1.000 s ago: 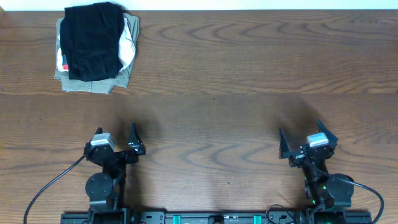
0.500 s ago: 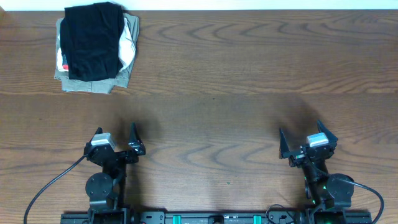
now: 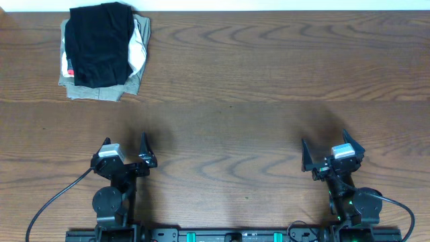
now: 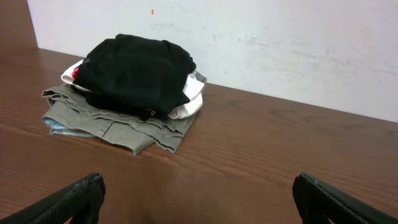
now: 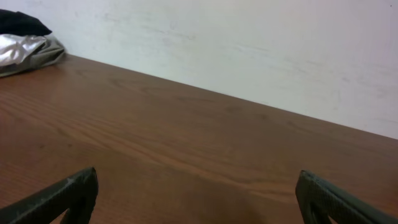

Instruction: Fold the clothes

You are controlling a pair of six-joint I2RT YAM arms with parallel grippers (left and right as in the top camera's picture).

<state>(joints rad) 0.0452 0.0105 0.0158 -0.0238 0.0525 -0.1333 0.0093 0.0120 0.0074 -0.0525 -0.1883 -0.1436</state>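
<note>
Overhead: your black pants (image 3: 101,44) lie folded small on top of a pile at the table's (image 3: 269,67) far left corner, over a white garment (image 3: 139,47) and an olive garment (image 3: 101,89). A sliver of red shows at the pile's left edge. The left gripper (image 3: 125,140) and right gripper (image 3: 324,138) sit well apart at the near edge, jaws spread wide and holding nothing. It looks like a parked pose that keeps both arms off the stack.

Left wrist: you look straight across bare wood at the pile, the black pants (image 4: 137,71) rounded and squarely placed on the olive garment (image 4: 112,124), so the stack likely needs no steadying. The two dark fingers (image 4: 74,199) frame only tabletop.

Right wrist: you see open table and wall (image 5: 280,50), with the pile's edge (image 5: 25,46) at far left and the fingers (image 5: 68,193) wide apart.
</note>
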